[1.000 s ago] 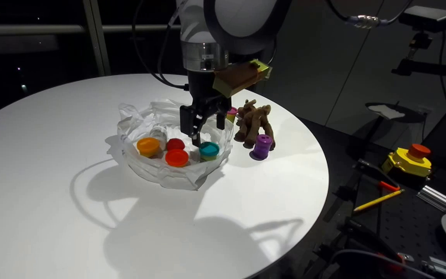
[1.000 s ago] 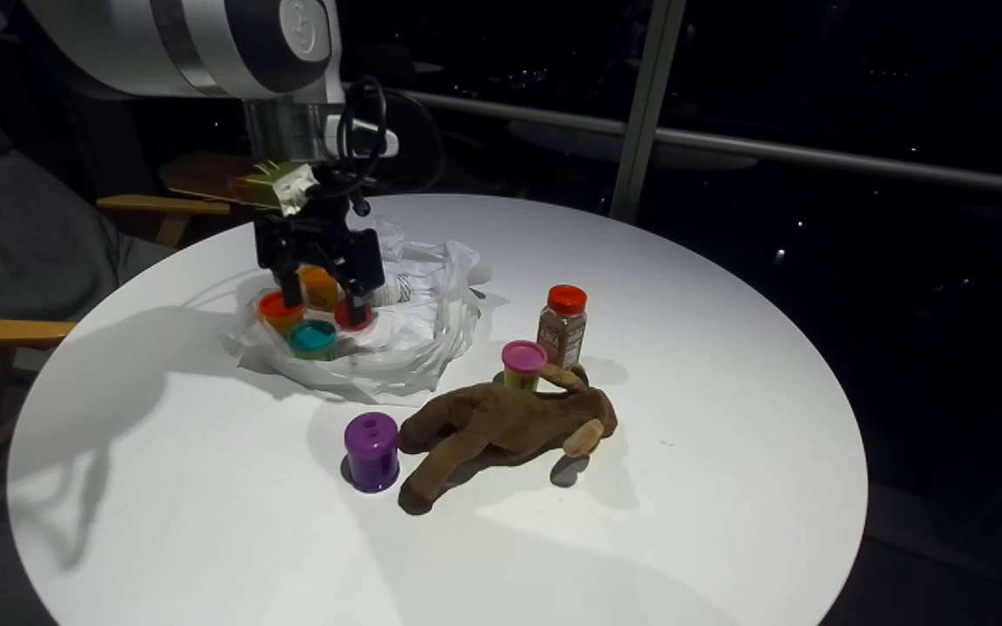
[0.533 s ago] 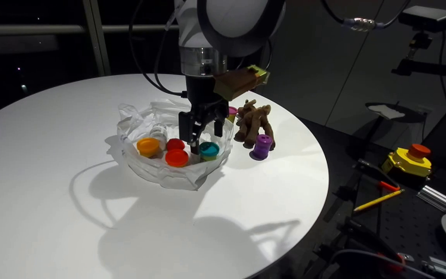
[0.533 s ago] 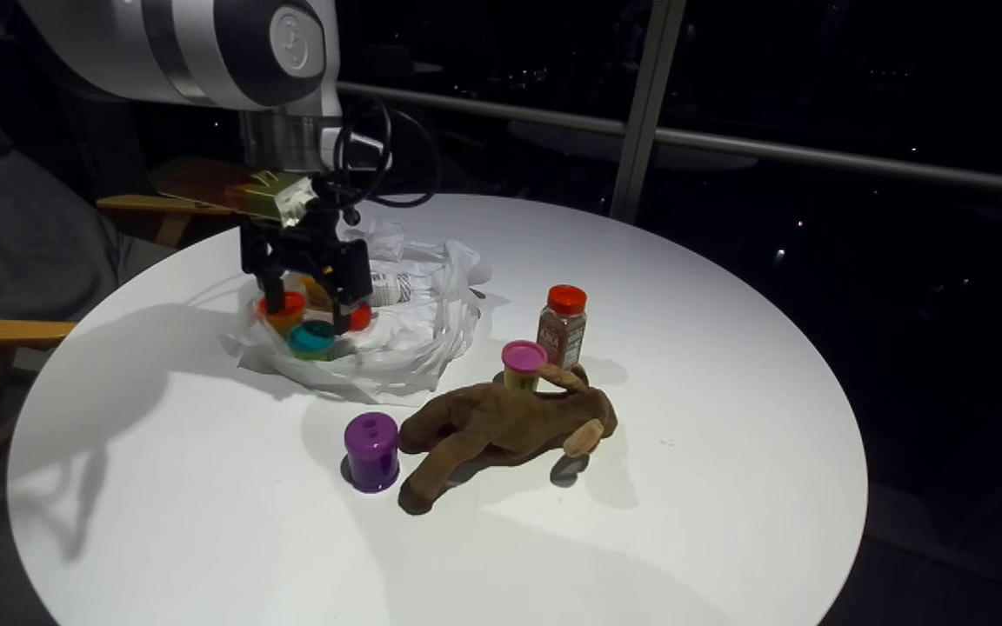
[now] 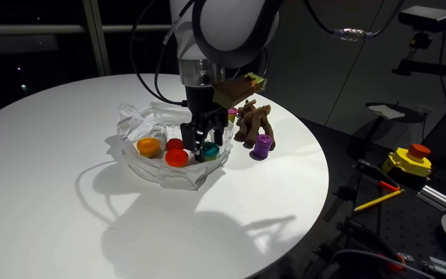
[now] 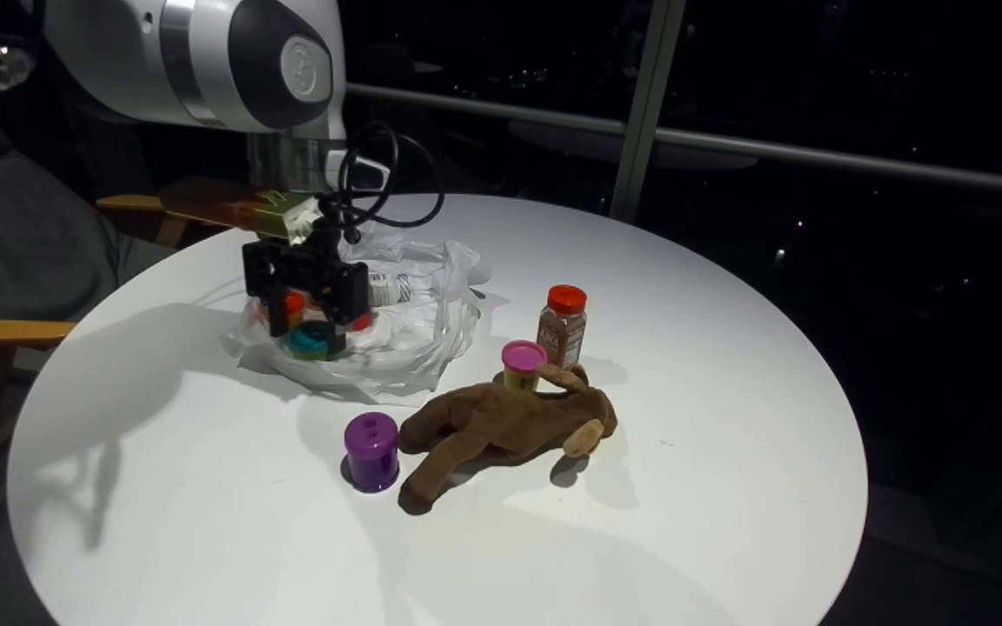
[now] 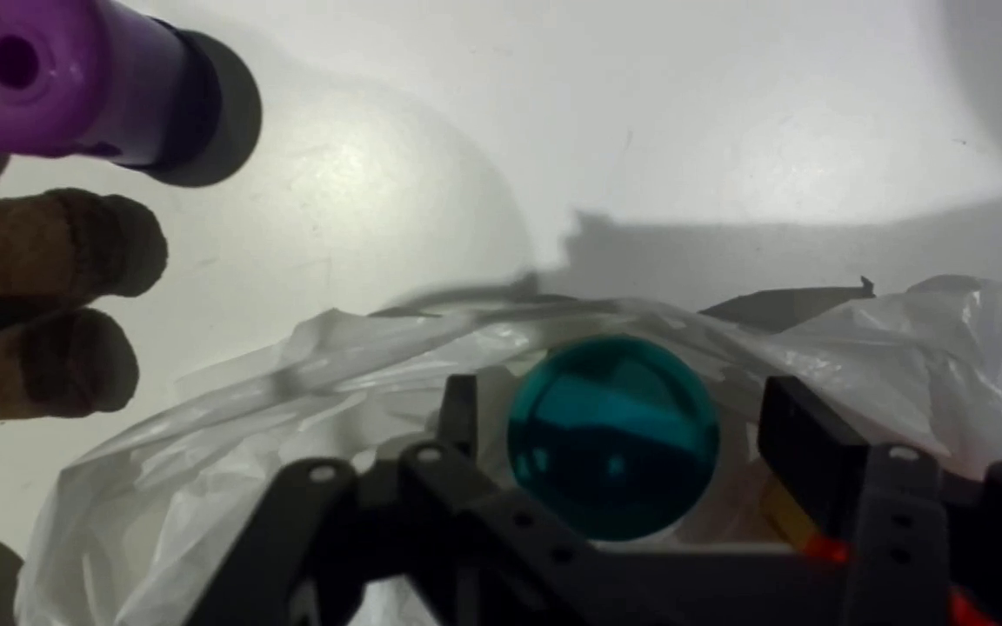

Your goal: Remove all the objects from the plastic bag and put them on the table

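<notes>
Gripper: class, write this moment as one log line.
gripper: open; teal-lidded tub: between fingers, ungripped; tub location: inside plastic bag

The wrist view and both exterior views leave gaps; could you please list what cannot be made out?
Bottle, in an exterior view: one end behind the gripper, lettering too small to read.
Red item, in an exterior view: lower part behind the orange-red lid.
Purple container, wrist view: cut off by the top and left edges.
Plush toy, wrist view: cut off by the left edge.

In an exterior view I've got dark windows (image 6: 814, 87) at 2 o'clock and a grey, wood-armed chair (image 6: 23, 235) at 9 o'clock, room dim around me.
</notes>
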